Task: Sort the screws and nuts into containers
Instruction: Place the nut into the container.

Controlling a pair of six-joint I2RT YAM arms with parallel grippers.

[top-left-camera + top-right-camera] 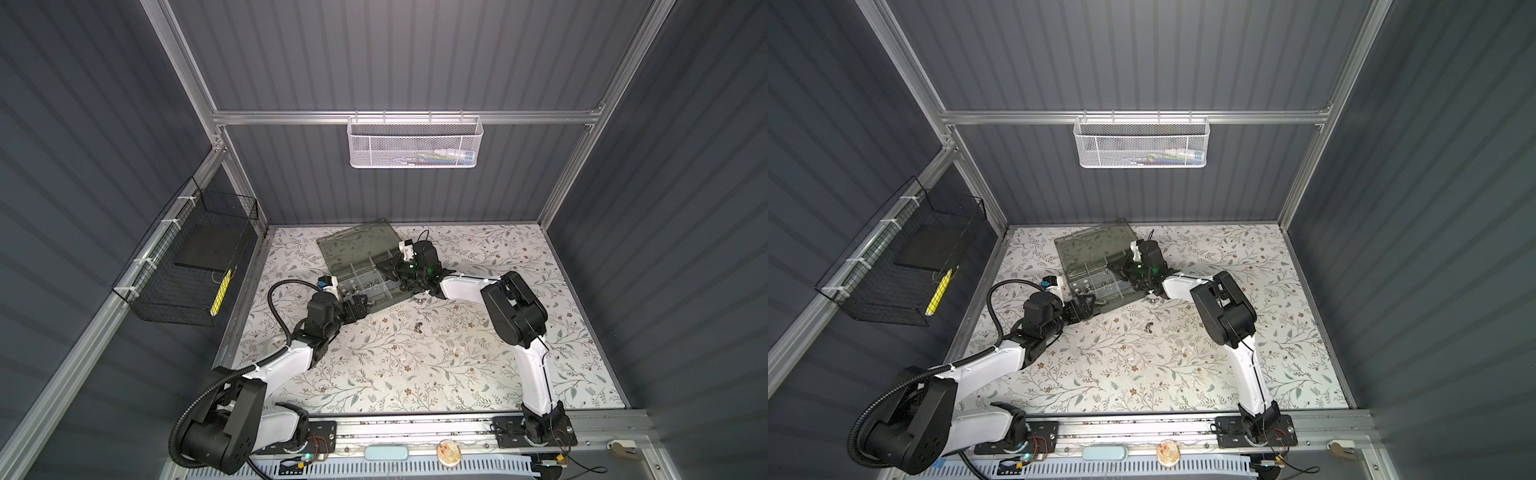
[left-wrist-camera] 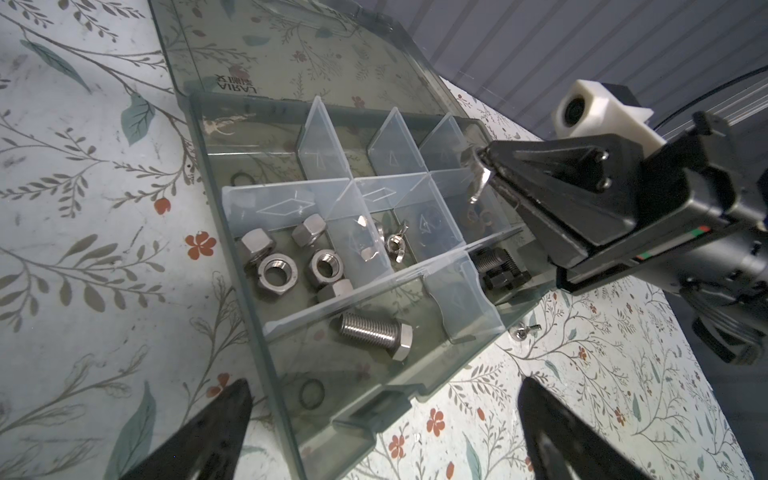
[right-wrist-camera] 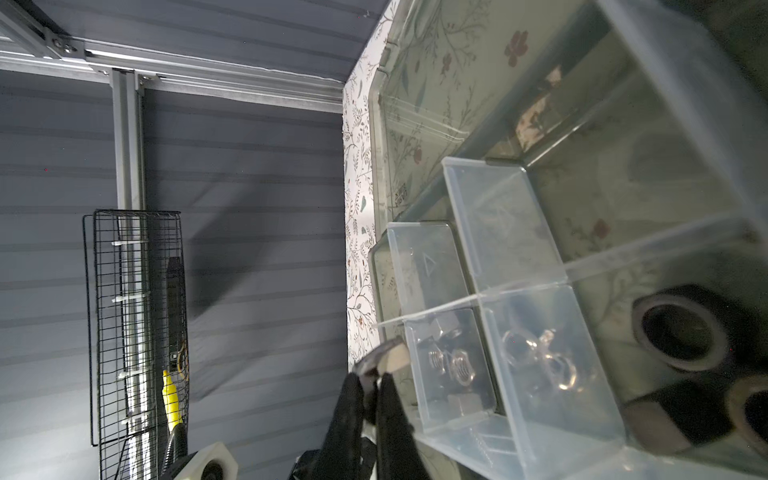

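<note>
So the right gripper (image 2: 484,168) was seen with jaws pinched shut on one ear of a silver wing nut (image 2: 477,187), held just over the organizer case (image 2: 270,374), presumably for dropping beside the sorted wing nuts (image 2: 395,245). Its long axis was hung roughly upright, free ear pointed down. The left gripper (image 1: 358,306) was held wide open, empty, by the case's corner.

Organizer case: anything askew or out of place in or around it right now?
Yes. In the left wrist view, one short divider beside the black screws looks bowed, unlike the straight ones. A small silver piece lies on the table just outside the organizer case wall, and more loose pieces sit farther out.
</note>
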